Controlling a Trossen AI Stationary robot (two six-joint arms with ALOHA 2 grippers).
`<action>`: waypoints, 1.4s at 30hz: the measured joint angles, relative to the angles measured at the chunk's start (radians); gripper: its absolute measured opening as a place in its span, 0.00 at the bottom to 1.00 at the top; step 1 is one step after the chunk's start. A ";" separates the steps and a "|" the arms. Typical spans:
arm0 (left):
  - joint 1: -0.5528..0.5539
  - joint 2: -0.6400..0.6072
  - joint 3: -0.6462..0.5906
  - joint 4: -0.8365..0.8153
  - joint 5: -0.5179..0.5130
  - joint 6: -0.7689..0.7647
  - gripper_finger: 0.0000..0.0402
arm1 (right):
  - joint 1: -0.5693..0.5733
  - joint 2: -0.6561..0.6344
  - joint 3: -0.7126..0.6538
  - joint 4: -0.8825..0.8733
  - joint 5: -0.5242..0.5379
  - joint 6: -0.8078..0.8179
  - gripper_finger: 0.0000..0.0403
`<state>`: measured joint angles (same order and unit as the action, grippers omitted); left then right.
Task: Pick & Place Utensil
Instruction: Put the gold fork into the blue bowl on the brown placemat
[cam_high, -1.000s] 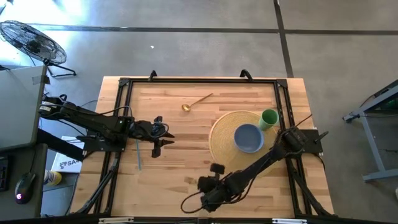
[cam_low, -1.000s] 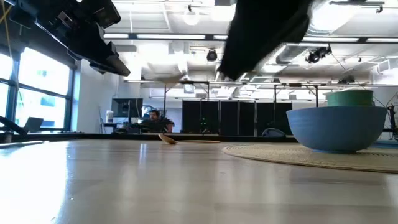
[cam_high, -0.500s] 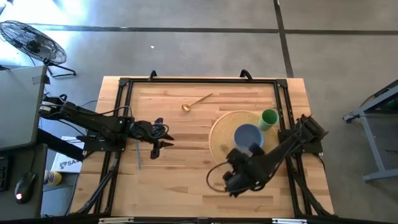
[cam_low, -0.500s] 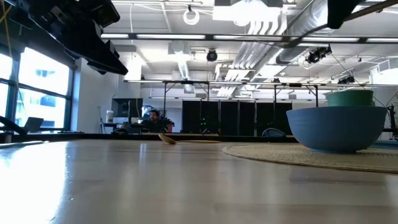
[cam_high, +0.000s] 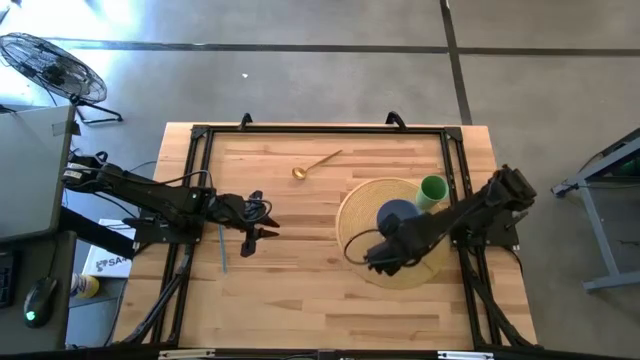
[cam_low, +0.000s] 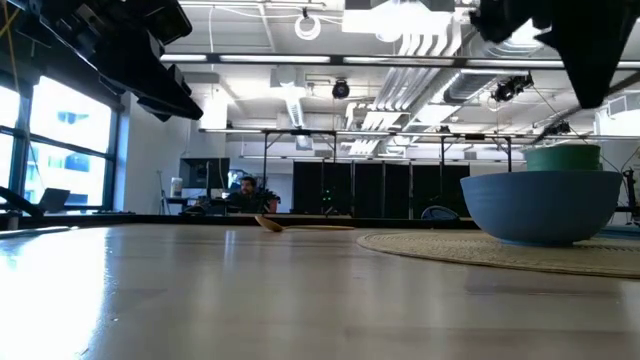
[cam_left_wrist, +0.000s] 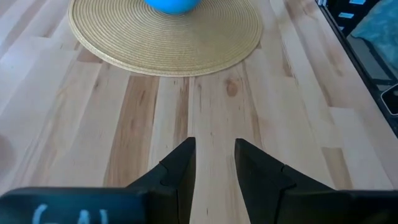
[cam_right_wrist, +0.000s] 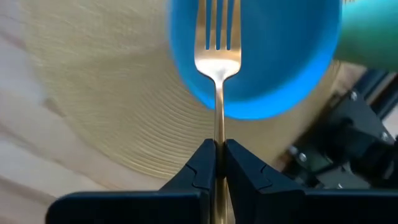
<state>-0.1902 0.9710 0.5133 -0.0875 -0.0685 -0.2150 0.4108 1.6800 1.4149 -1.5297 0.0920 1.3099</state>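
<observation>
Above the woven placemat (cam_right_wrist: 93, 112), the right tool (cam_right_wrist: 217, 158) grips a slim gold fork (cam_right_wrist: 217, 56), tines over the blue bowl (cam_right_wrist: 273, 74).

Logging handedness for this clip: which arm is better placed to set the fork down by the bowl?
The right. Its gripper is shut on the gold fork, tines over the blue bowl and woven mat. The left gripper hangs open and empty near the table's left edge.
</observation>
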 joint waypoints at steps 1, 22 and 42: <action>0.000 0.000 0.000 0.000 0.000 0.000 0.27 | -0.019 -0.013 -0.025 0.006 -0.020 -0.012 0.04; 0.000 0.000 0.000 -0.028 -0.004 0.000 0.27 | -0.295 -0.065 -0.306 0.227 -0.175 -0.275 0.06; 0.000 0.000 0.000 -0.028 -0.004 -0.026 0.27 | -0.295 -0.065 -0.384 0.336 -0.137 -0.264 0.10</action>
<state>-0.1902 0.9710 0.5131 -0.1152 -0.0720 -0.2413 0.1154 1.6154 1.0313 -1.1938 -0.0455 1.0462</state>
